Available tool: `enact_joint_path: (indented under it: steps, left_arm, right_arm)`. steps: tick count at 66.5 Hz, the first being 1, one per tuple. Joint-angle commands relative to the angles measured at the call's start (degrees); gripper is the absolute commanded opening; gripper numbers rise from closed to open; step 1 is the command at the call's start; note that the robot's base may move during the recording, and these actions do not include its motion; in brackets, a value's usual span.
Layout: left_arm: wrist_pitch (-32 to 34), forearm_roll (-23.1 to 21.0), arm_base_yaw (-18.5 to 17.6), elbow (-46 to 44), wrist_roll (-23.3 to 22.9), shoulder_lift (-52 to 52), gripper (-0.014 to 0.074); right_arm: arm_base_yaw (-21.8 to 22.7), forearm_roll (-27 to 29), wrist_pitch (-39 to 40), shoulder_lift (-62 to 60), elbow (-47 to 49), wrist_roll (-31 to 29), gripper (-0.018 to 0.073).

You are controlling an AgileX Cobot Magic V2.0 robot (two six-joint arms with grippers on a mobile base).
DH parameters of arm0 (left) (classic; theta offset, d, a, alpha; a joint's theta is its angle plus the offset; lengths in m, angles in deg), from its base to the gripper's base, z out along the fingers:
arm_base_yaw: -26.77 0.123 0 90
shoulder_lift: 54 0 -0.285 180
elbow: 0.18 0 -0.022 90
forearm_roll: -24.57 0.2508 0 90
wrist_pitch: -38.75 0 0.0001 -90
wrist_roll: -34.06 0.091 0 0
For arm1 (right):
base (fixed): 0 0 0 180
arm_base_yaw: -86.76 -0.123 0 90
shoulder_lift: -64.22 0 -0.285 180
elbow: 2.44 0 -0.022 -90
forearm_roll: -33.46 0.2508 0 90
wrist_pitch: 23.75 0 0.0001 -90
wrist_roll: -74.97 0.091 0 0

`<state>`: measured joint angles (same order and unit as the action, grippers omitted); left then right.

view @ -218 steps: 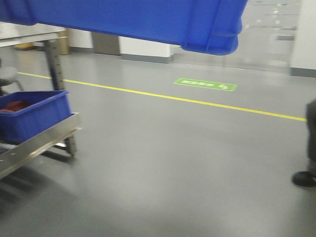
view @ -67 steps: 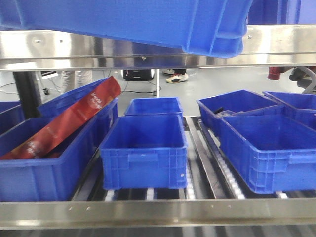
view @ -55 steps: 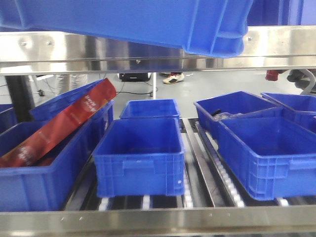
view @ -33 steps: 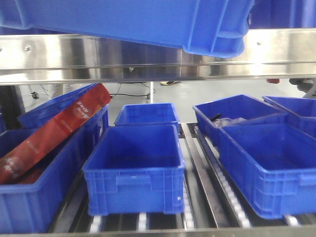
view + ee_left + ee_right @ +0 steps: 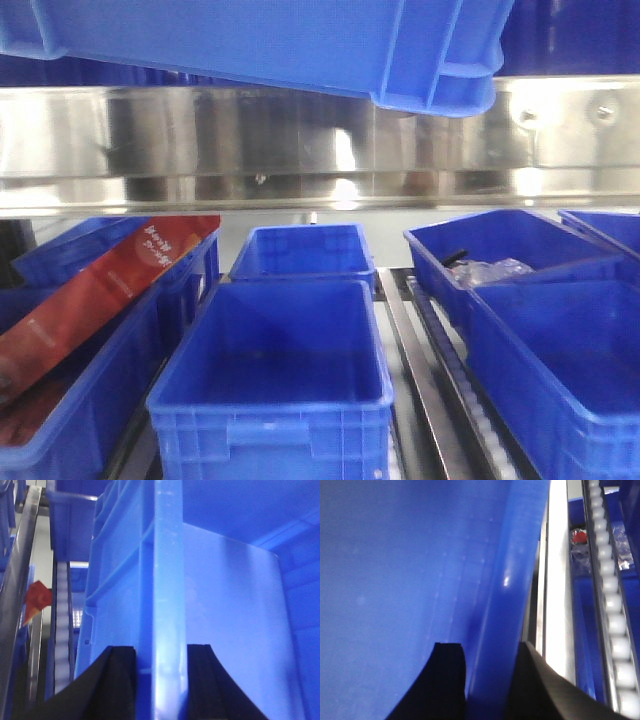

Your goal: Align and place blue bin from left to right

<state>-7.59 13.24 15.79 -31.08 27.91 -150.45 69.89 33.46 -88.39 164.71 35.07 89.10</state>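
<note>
I hold the large bright-blue plastic crate (image 5: 300, 40) in the air with both pincers. My left gripper (image 5: 160, 655) is closed on its thick wall edge, one black finger on each side, and my right gripper (image 5: 489, 652) is clamped on the opposite wall in the same way. In the front view the crate fills the top, its right corner lower than the left, and hangs before the shiny steel rail (image 5: 200, 140). Under the rail stand smaller blue tubs (image 5: 275, 440) on a roller shelf (image 5: 425, 370), one with a long red packet (image 5: 100, 295). I judge the danger is this: if I go forward or down while tilted, the low corner may strike the rail, and the smooth wall could slip between my fingers.
</note>
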Motion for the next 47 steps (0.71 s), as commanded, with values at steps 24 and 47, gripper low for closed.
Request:
enact_joint_path:
  steps: [24,47]
  left_arm:
    - [12.9,-5.0,-0.7,-1.2,-0.5,1.4,-0.0111]
    - [12.9,-5.0,-0.7,-1.2,-0.5,1.4,-0.0111]
  right_arm:
    - [-0.9,4.2,5.1,-1.3,0.7,-1.1,-0.0071]
    - [-0.9,4.2,5.1,-1.3,0.7,-1.1,-0.0071]
